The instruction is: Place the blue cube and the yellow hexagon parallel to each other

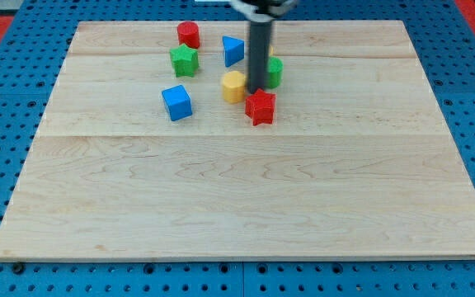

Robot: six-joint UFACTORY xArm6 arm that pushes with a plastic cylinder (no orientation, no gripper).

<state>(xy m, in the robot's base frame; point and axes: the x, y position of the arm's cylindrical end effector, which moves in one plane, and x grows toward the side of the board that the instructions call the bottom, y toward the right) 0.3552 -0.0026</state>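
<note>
The blue cube (pixel 176 102) sits on the wooden board (pixel 246 198) left of centre near the view's top. The yellow hexagon (pixel 233 86) lies to its right, a little higher. My tip (pixel 255 89) is at the hexagon's right side, touching or nearly touching it, just above the red star (pixel 261 107). The dark rod rises from there to the view's top and hides part of a green block (pixel 274 73) behind it.
A red cylinder (pixel 189 35), a green star (pixel 184 60) and a blue triangular block (pixel 232 50) stand near the board's top edge. A small yellow piece shows just right of the rod, mostly hidden. Blue pegboard surrounds the board.
</note>
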